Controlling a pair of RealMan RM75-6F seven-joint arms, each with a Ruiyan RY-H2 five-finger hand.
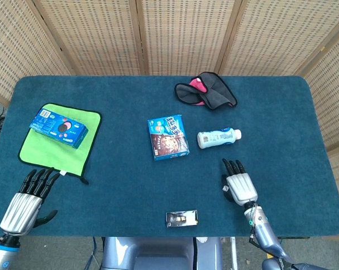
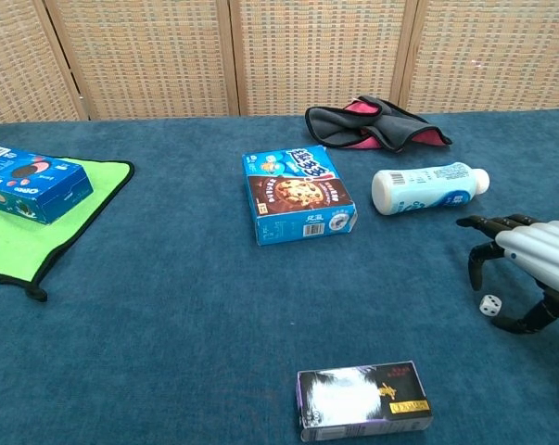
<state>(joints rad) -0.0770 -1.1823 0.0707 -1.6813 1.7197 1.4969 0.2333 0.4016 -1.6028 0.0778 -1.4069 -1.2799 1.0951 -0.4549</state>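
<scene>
Matt blue felt-like table cloth [image 1: 118, 185]; glossy plastic bottle [image 1: 218, 137]; white die [image 2: 489, 305]
</scene>
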